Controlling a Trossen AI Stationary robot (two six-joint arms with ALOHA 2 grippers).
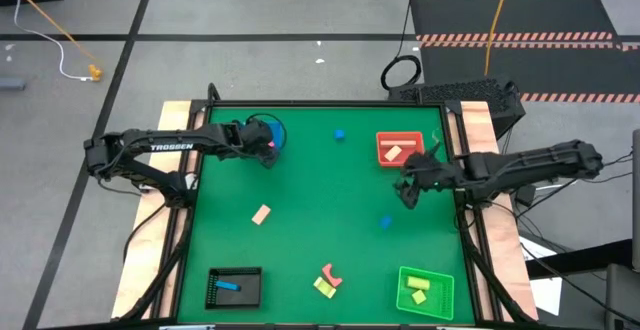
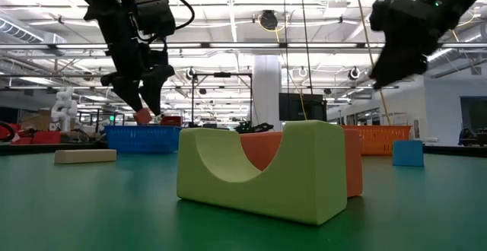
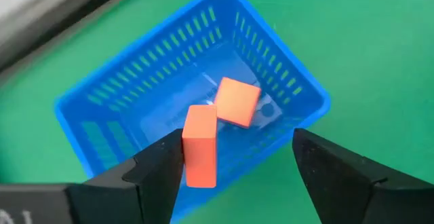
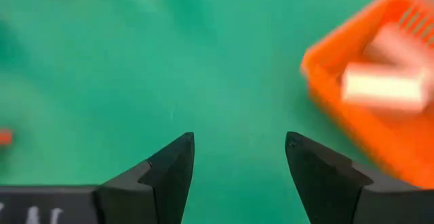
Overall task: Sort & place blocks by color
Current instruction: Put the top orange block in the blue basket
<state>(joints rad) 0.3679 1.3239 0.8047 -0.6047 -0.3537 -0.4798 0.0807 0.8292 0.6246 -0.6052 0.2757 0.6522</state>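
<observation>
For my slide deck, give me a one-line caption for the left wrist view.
Left gripper, fingers open, above the blue tray, one pink-red block against a finger, another in the tray.

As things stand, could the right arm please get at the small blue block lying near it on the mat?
Probably yes: the right end effector is open and empty, and the blue block lies close by on bare mat with nothing around it.
</observation>
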